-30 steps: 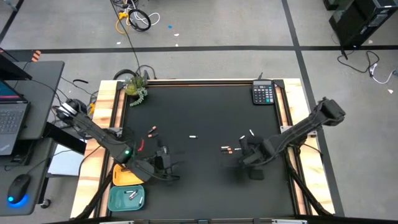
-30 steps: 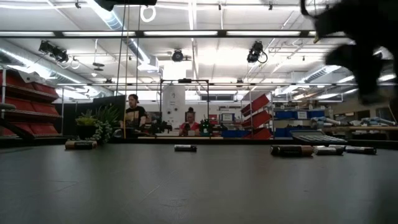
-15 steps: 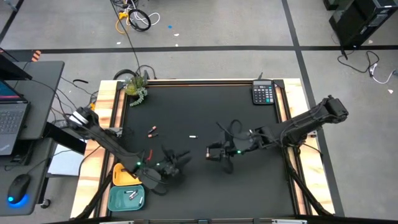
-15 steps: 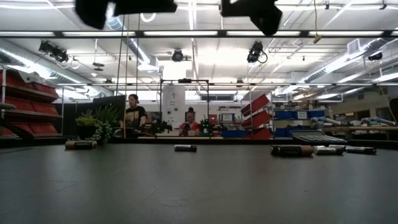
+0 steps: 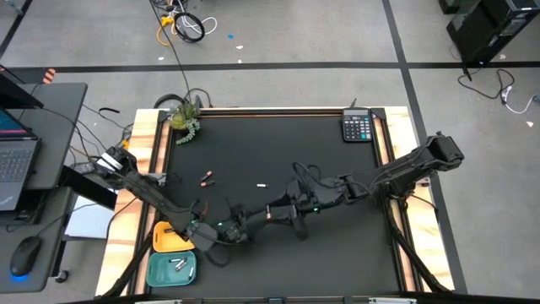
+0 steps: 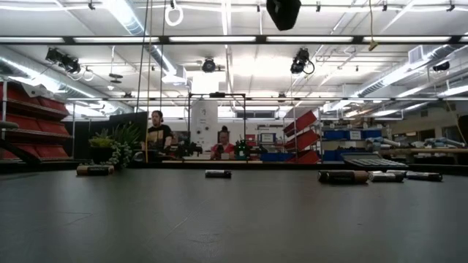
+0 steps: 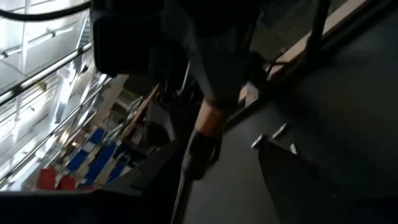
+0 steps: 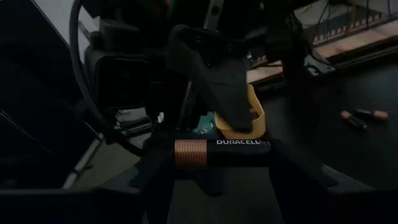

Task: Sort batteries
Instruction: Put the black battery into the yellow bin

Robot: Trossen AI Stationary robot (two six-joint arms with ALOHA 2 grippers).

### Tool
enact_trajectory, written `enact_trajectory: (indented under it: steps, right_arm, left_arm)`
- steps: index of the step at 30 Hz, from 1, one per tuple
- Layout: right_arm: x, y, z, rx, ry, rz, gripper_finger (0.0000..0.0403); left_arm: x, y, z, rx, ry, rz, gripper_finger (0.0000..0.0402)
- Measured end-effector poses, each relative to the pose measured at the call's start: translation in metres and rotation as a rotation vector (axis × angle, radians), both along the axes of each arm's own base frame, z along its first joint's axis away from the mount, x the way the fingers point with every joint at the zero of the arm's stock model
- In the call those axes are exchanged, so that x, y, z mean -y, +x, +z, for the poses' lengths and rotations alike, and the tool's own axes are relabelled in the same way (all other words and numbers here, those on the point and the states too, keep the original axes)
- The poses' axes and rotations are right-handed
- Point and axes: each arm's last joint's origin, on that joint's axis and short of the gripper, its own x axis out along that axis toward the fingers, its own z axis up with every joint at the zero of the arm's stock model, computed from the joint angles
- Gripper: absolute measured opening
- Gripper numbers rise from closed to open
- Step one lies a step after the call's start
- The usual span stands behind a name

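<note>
My right gripper (image 5: 283, 211) is shut on a dark battery with a copper end (image 8: 217, 149), held up over the table's near middle. My left gripper (image 5: 245, 225) faces it, open. Its fingers (image 7: 149, 180) stand either side of the battery's lower end (image 7: 196, 163), and one shows just behind the battery (image 8: 217, 74). Whether they touch it I cannot tell. Loose batteries lie flat on the mat: two dark ones (image 5: 207, 177) and a white one (image 5: 261, 184). White batteries (image 5: 177, 263) lie in the teal tray. My right gripper holds the dark battery between its two fingers (image 8: 155, 171), the battery lying across the gap from one finger to the other, copper end (image 8: 189, 152) at one side. The battery is lifted clear of the table.
A yellow tray (image 5: 167, 238) and a teal tray (image 5: 160, 270) sit at the near left corner. A calculator (image 5: 357, 127) is at the far right corner and a plant (image 5: 184, 118) at the far left. More batteries (image 6: 344, 176) lie along the mat. People sit far behind the table.
My right gripper has risen from the mat at the near right and travelled toward the table's left edge with the battery. My left gripper has moved a little toward the right, away from the trays. The two now stand close together over the near middle.
</note>
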Motion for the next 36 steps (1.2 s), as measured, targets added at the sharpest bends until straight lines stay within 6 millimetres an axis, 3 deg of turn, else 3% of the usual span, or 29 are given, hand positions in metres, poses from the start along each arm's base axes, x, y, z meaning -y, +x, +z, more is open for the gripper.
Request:
enact_trajectory:
  steps: [9,16,22,26,28,36]
  right_arm:
    - [-0.001,0.002,0.003,0.047,0.017,0.016,0.0224]
    - [-0.002,0.002,0.003,0.045,0.058,0.019,0.0224]
    - [-0.007,0.0,0.004,0.054,0.039,0.026,0.0233]
    - [-0.006,0.001,0.005,0.073,-0.004,0.03,0.0357]
    - [-0.001,0.002,0.004,0.067,-0.023,0.027,0.0381]
    - [0.032,0.008,0.002,0.05,-0.124,0.095,0.0337]
  left_arm:
    - [-0.003,0.003,0.009,0.081,-0.053,-0.038,0.0174]
    - [-0.007,0.006,0.01,0.079,-0.018,-0.069,0.0057]
    - [-0.007,0.006,0.011,0.074,-0.001,-0.051,0.0056]
    - [-0.007,0.006,0.01,0.077,-0.029,-0.037,0.0056]
    - [-0.006,0.003,0.008,0.04,-0.017,-0.016,0.0056]
    - [-0.02,-0.03,0.021,-0.072,-0.166,0.013,0.0056]
